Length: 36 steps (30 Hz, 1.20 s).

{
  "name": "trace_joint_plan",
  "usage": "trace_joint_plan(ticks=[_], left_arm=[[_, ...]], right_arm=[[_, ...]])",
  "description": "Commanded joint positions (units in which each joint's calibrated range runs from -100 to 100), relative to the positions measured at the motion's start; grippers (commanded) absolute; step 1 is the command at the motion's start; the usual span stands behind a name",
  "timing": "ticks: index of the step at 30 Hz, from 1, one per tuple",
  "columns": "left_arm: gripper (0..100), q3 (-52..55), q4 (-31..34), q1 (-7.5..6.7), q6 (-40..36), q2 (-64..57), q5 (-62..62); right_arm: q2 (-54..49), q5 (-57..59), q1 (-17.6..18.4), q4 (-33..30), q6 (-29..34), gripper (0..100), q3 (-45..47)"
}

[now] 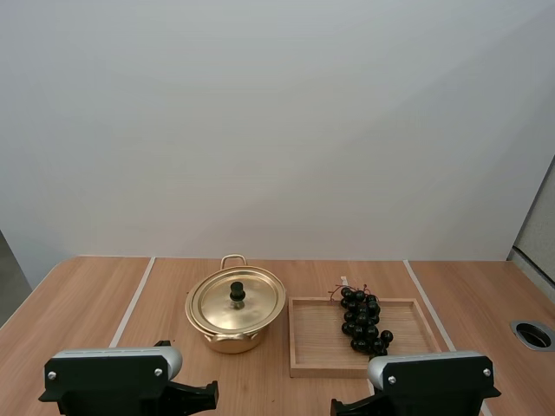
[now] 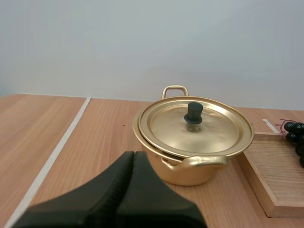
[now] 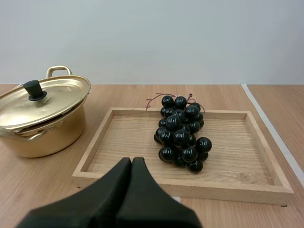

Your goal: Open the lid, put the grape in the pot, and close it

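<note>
Grapes, a dark bunch, lie on a wooden tray beyond the right gripper, with a pot to the tray's left.

Nearest the camera, both arms sit low at the table's near edge, the left arm and the right arm side by side and well apart. Each points forward. The left gripper is closed on nothing, its black fingers pressed together into one wedge aimed at the pot. The right gripper is closed the same way and empty, aimed at the tray's near rim.

Next comes bare wooden table between the grippers and the objects. The gold pot stands just left of the tray, close to it. Its lid rests on top, slightly askew, with a black knob at its centre. One handle faces the arms and the other faces away.

The grapes lie in the middle of the tray, with bare wood on both sides. White lines cross the table on either side.
</note>
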Motion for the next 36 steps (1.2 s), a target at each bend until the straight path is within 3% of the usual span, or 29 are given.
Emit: trace_joint_plan(ticks=[1,20,26,36], left_arm=[[0,0.1,0.0,0.1,0.1,-0.4,-1.7],[0,-1.9,0.0,0.1,-0.2,-0.4,-1.8],[0,-12.5,0.0,0.1,1.5,-0.4,-1.7],[0,-28.2,0.0,0.1,3.3,-0.4,4.0]], right_arm=[[-0.4,-0.3,-0.2,0.2,0.2,0,0.0],[-0.4,0.4,-0.2,-0.8,0.2,0,-0.2],[-0.4,6.9,-0.2,-1.3,0.2,0,-11.0],[-0.4,6.8,-0.2,-2.0,0.2,0,-23.4]])
